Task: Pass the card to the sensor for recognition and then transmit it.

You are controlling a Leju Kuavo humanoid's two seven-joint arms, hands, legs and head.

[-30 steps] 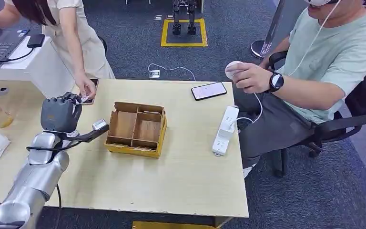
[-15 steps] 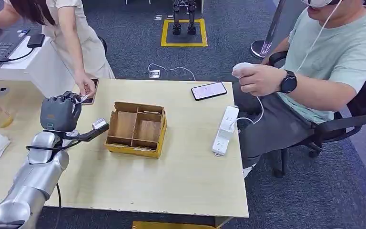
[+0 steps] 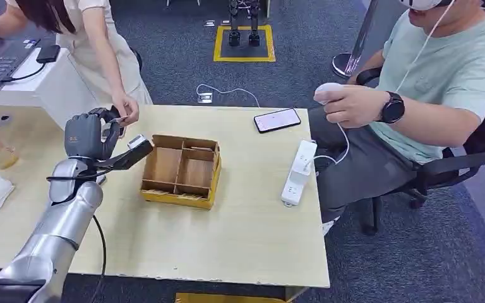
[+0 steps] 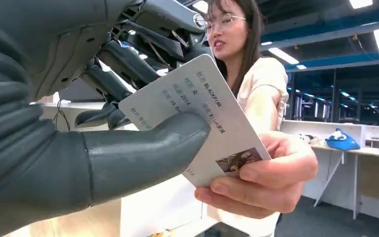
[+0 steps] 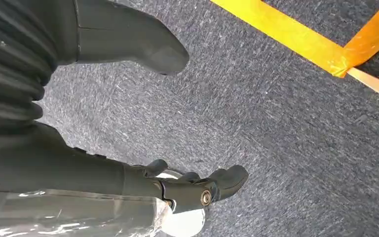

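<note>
Divided box [image 3: 180,170] on table [image 3: 240,233], phone [image 3: 276,120] behind.

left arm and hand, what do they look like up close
The left arm is a smooth silver tube with a thin black cable looping beside it. The left hand is dark grey, with a ribbed grey cover, a thick matte grey thumb and darker fingers with exposed linkages.
</note>
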